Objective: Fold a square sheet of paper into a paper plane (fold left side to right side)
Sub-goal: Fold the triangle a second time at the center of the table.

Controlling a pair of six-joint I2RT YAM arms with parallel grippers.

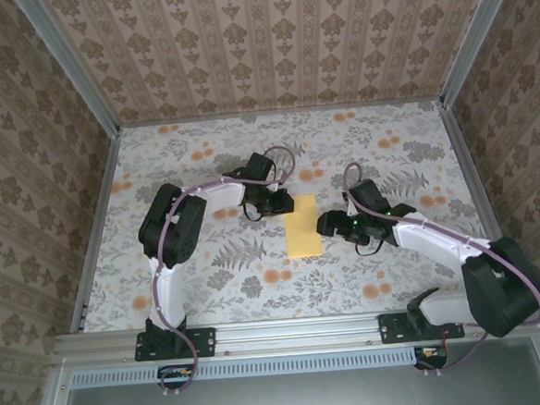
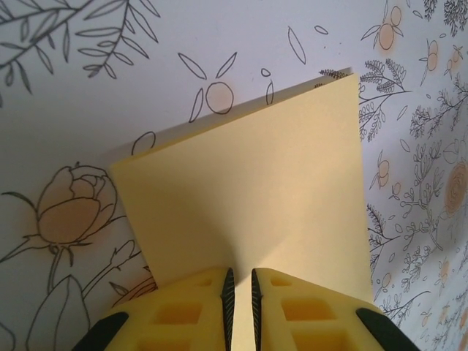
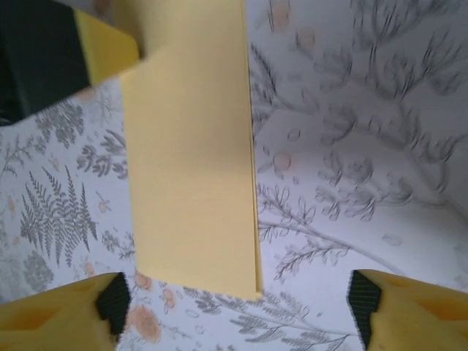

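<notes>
Paper lies folded in half mid-tabletop — left gripper rests on its far end, right gripper spread wide at its right edge.

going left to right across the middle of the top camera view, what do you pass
left hand → folded yellow paper → right hand
</notes>
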